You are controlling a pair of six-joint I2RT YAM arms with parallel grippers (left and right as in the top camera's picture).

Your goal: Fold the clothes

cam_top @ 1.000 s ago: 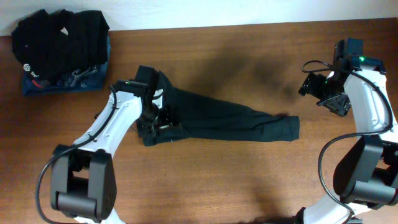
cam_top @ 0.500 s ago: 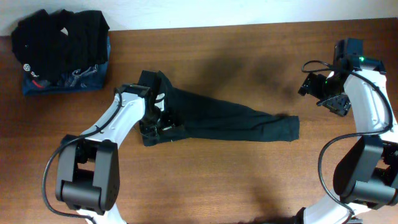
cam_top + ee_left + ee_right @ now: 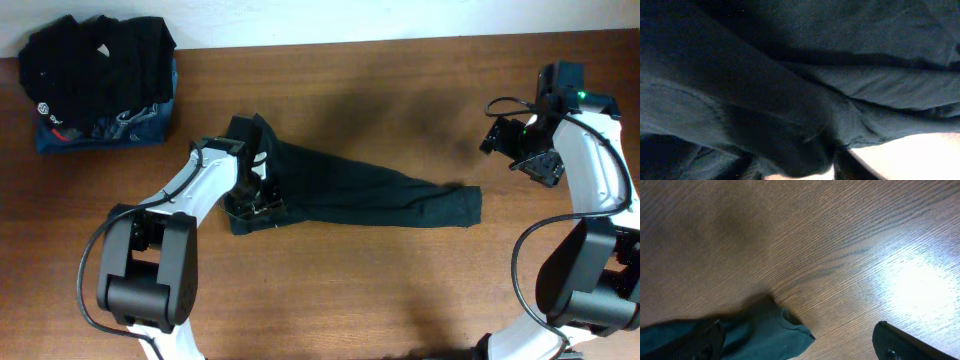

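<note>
Black on wood: finds the clothes (image 3: 370, 195) stretched across the worktop (image 3: 350, 290), left gripper (image 3: 252, 200) at their left end, grip impossible to tell; right gripper (image 3: 500, 140) spread apart near right edge.

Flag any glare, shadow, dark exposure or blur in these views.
Overhead: sharp and evenly lit, with a soft dark smudge on the table above the black garment. Left wrist: underexposed, filled by close, soft-focus fabric; blown-out white at lower right. Right wrist: strong glare on the wood at right, grain otherwise crisp.
</note>
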